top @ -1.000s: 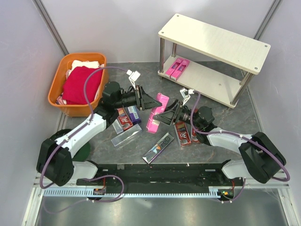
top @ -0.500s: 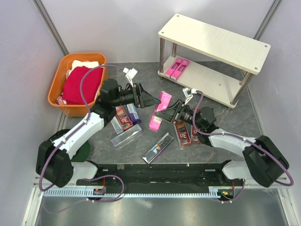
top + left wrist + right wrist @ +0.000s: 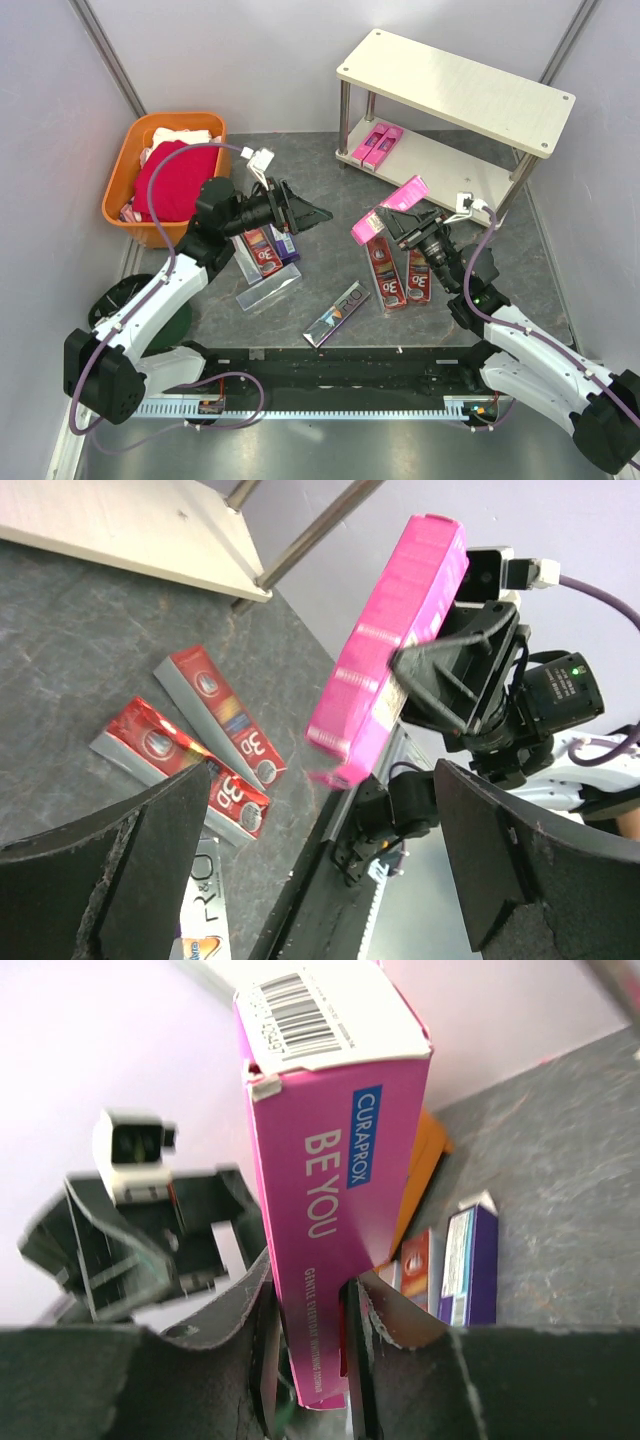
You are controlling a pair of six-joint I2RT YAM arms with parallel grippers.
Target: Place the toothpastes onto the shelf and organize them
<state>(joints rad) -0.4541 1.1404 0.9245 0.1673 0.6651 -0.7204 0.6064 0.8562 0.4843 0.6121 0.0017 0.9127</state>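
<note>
My right gripper (image 3: 403,226) is shut on a bright pink toothpaste carton (image 3: 390,208), holding it tilted in the air over the table's middle. The right wrist view has that carton (image 3: 335,1190) clamped between the fingers (image 3: 305,1330). My left gripper (image 3: 312,213) stands open and empty to the left of it, apart from the carton (image 3: 395,630). Two pink cartons (image 3: 375,145) lie on the lower board of the shelf (image 3: 455,92). Dark red cartons (image 3: 384,272) (image 3: 418,276), a silver-grey one (image 3: 337,313), and a red and a purple one (image 3: 283,242) lie on the table.
An orange basket (image 3: 118,195) with a red cloth (image 3: 172,180) stands at the back left. Another pale carton (image 3: 268,290) lies near the left arm. Grey walls close in both sides, and the arms' black base rail (image 3: 340,365) runs along the near edge.
The left gripper opened, let go of the pink carton and drew back left. The right gripper shut on that carton and carried it up and to the right, nearer the shelf.
</note>
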